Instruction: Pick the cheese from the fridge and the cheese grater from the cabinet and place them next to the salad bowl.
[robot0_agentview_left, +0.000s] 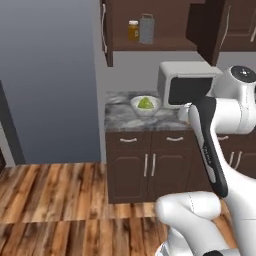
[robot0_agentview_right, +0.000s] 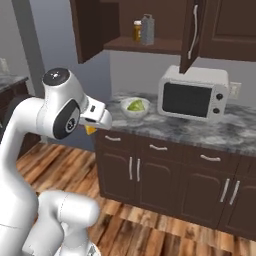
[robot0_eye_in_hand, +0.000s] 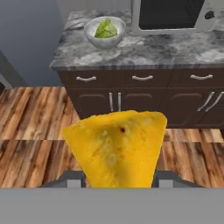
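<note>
The cheese (robot0_eye_in_hand: 118, 148), a yellow-orange wedge, fills the near part of the hand view, and my gripper (robot0_eye_in_hand: 120, 179) is shut on it. In the right base view a bit of the cheese (robot0_agentview_right: 90, 130) shows under the gripper (robot0_agentview_right: 97, 122), out over the floor, left of the counter. The salad bowl (robot0_agentview_left: 145, 105) (robot0_agentview_right: 135, 106) (robot0_eye_in_hand: 105, 31) with green lettuce sits at the counter's left end. The grey cheese grater (robot0_agentview_left: 146, 29) (robot0_agentview_right: 147, 30) stands upright on the shelf of the open dark brown cabinet (robot0_agentview_left: 150, 46) (robot0_agentview_right: 150, 47). The tall grey fridge (robot0_agentview_left: 50, 75) stands left of the counter.
An amber jar (robot0_agentview_left: 133, 31) (robot0_agentview_right: 137, 31) stands just left of the grater. A white microwave (robot0_agentview_left: 185, 82) (robot0_agentview_right: 192, 92) sits on the marble counter (robot0_eye_in_hand: 144, 50) right of the bowl. An open cabinet door (robot0_agentview_right: 192, 30) hangs above the microwave. Wood floor (robot0_eye_in_hand: 35, 113) lies below.
</note>
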